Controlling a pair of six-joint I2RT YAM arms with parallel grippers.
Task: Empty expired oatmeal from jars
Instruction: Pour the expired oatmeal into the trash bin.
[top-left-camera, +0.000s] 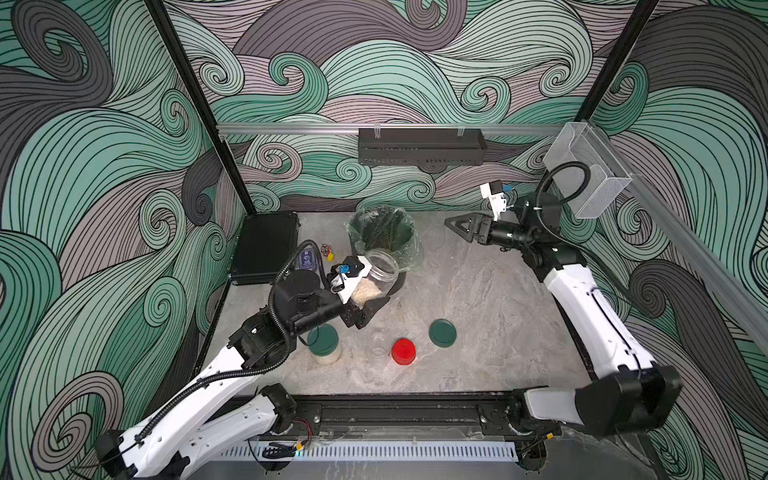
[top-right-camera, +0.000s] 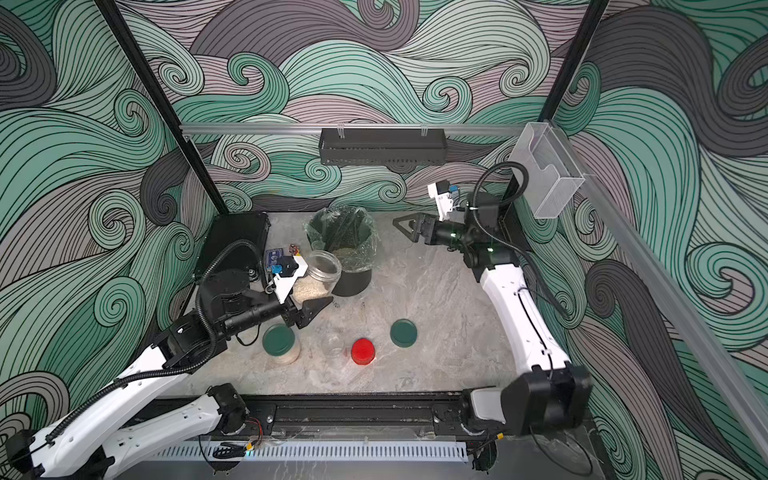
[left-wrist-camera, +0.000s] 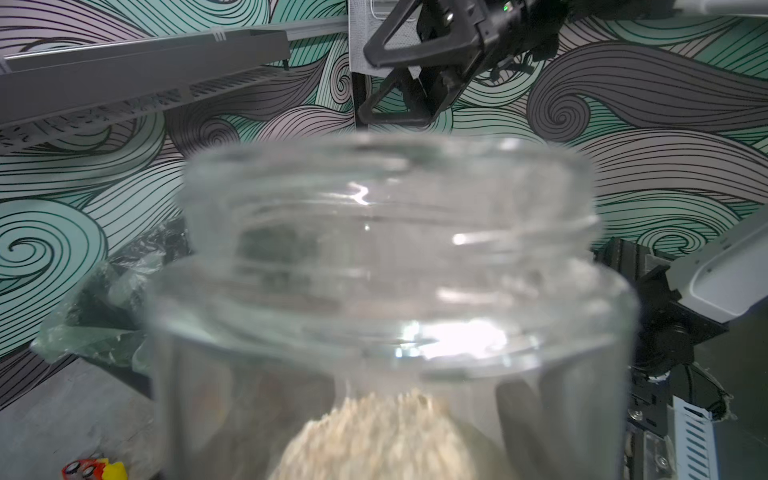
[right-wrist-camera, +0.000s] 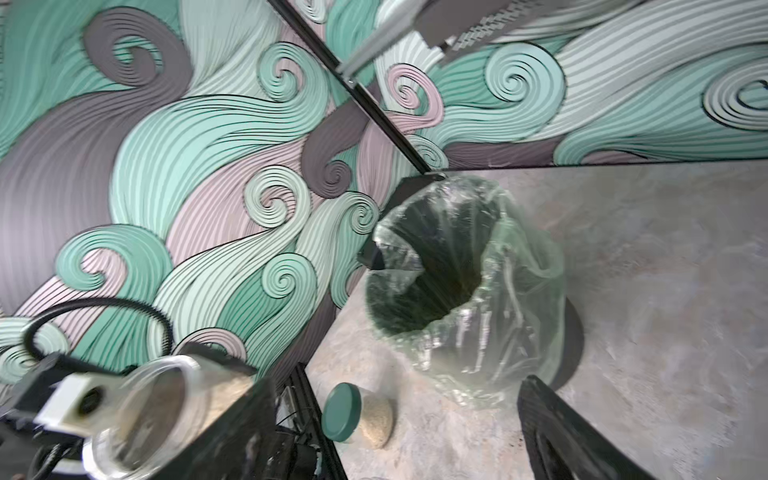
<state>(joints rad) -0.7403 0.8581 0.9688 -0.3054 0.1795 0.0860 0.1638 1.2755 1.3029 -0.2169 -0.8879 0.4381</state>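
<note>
One finger of the left gripper (top-left-camera: 364, 296) is hidden behind its camera mount (top-left-camera: 351, 286); it is clamped on a lidless clear glass jar (top-left-camera: 382, 266), tilted mouth toward the clear-lined black bin (top-left-camera: 405, 239), with pale beige oatmeal (top-left-camera: 368, 291) pooled at its base. Bin contents unclear. Jaws of the right gripper (top-left-camera: 455, 226) spread wide, empty, airborne. Barely visible: small clear glass jar (top-right-camera: 332, 345) beside ribbed red lid (top-right-camera: 363, 351). The green-lidded glass jar (top-left-camera: 324, 345) holds oatmeal.

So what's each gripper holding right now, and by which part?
The left gripper clamps the lidless clear glass jar of beige oatmeal around its lower body. The right gripper is open, holding nothing.
</note>
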